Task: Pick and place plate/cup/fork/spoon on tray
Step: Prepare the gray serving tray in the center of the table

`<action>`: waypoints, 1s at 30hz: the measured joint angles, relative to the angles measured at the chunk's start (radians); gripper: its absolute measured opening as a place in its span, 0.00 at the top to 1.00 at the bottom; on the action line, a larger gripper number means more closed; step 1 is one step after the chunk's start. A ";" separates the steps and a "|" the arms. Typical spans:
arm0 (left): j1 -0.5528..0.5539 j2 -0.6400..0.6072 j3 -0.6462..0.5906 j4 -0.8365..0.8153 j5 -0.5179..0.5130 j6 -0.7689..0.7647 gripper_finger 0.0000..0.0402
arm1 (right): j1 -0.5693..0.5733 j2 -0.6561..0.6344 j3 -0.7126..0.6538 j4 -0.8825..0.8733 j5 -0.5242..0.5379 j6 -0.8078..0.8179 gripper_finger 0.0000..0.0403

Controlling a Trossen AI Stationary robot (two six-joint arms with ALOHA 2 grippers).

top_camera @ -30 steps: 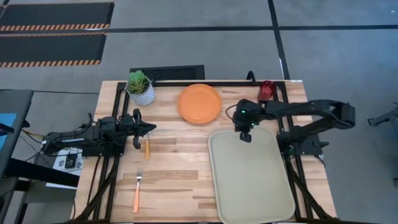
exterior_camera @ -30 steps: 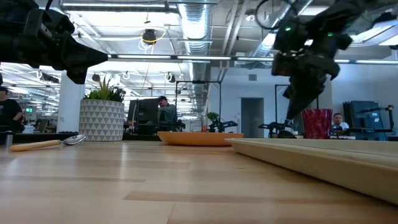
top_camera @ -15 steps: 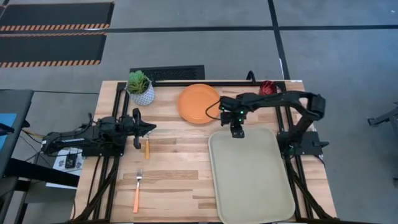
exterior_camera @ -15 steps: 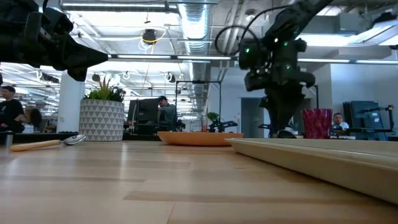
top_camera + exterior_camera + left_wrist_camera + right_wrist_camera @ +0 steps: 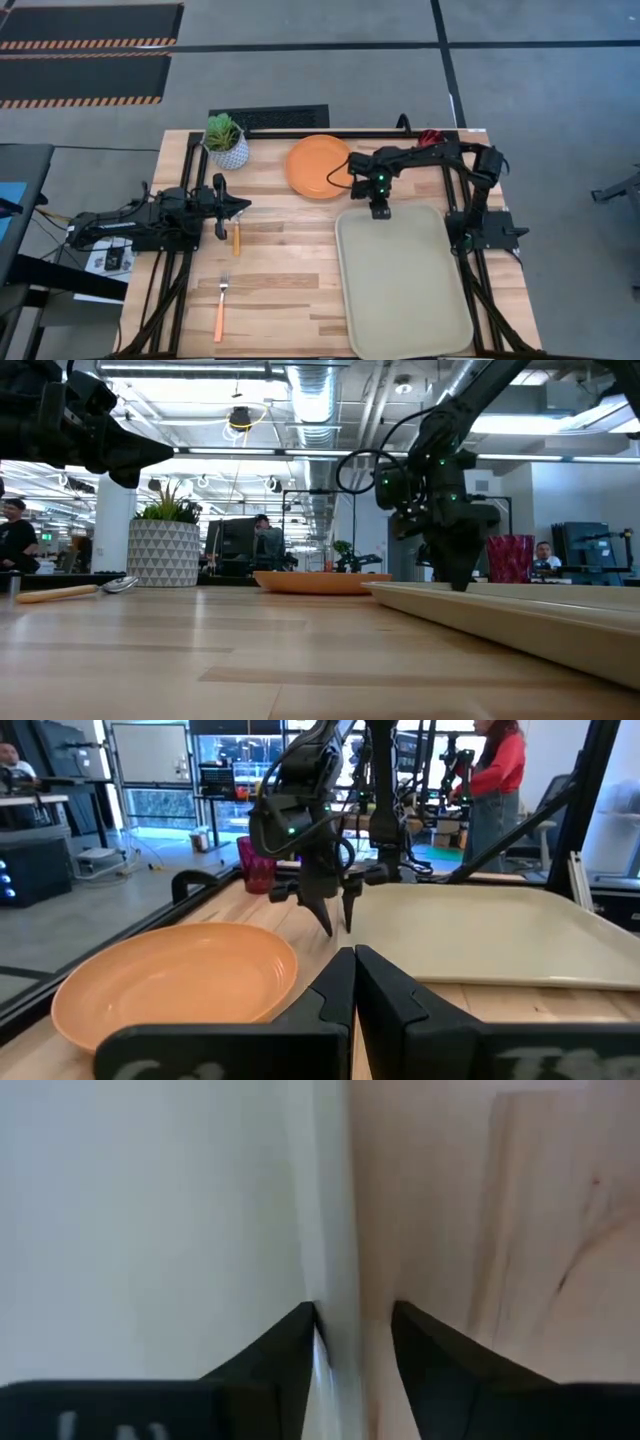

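The beige tray (image 5: 400,290) lies at the table's right near side. My right gripper (image 5: 380,211) points down at the tray's far rim near its far left corner, open, one finger inside the rim and one outside (image 5: 352,1315). The orange plate (image 5: 320,167) rests on the table just beyond it. The dark red cup (image 5: 510,558) stands at the far right, partly hidden under the right arm in the high view. The spoon (image 5: 236,238) lies just near of my shut, empty left gripper (image 5: 240,207). The fork (image 5: 221,305) lies at the near left. My right gripper's fingers come from above, pointing down, and stand astride the tray's far rim (image 5: 335,1270), which lies flat on the table. Whether the fingers (image 5: 325,915) touch the rim, I cannot tell.
A white patterned pot with a green plant (image 5: 228,145) stands at the far left corner. Bare wood lies between the fork and the tray. People show in the room beyond the table.
My right gripper has gone toward the table's left edge and down, from above the tray's far end to the tray's far rim by the plate. The right arm has folded back toward the far edge.
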 joint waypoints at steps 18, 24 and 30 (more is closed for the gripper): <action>0.000 0.000 0.000 0.000 0.000 -0.024 1.00 | -0.062 0.007 0.015 -0.009 -0.049 0.004 0.91; 0.000 0.000 0.000 0.000 0.000 -0.024 1.00 | -0.082 0.010 0.049 -0.020 -0.059 0.046 0.91; 0.000 0.000 0.000 0.000 0.000 -0.024 1.00 | -0.070 0.008 0.069 -0.051 -0.058 0.079 0.91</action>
